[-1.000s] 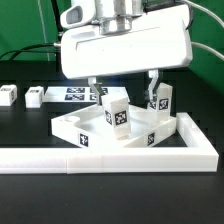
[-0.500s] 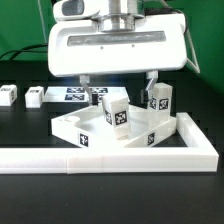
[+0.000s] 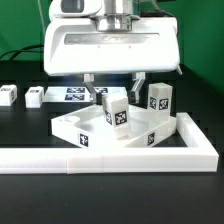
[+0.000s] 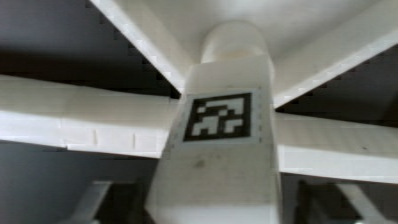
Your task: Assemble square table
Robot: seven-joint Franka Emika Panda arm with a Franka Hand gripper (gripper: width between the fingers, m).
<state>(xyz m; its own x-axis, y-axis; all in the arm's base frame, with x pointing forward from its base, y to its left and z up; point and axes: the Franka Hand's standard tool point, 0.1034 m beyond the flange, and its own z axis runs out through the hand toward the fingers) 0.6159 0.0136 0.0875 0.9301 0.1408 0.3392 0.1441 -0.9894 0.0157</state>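
The square white tabletop (image 3: pixel 75 128) lies upside down on the black table against the L-shaped wall. Two legs stand upright on it: a middle leg (image 3: pixel 117 111) and a leg (image 3: pixel 160 99) to the exterior view's right. My gripper (image 3: pixel 112 86) hangs open just above the middle leg, one finger on either side. In the wrist view that leg (image 4: pixel 221 120), with its black tag, fills the middle between my fingers (image 4: pixel 93 200), with dark gaps on both sides of it. Two loose legs (image 3: pixel 8 95) (image 3: pixel 34 96) lie at the exterior view's far left.
The long low white L-shaped wall (image 3: pixel 120 158) runs along the front and up the exterior view's right side. The marker board (image 3: pixel 75 94) lies behind the tabletop.
My gripper has moved toward the exterior view's left, away from the right leg, and now sits over the middle leg. The legs and tabletop have not moved.
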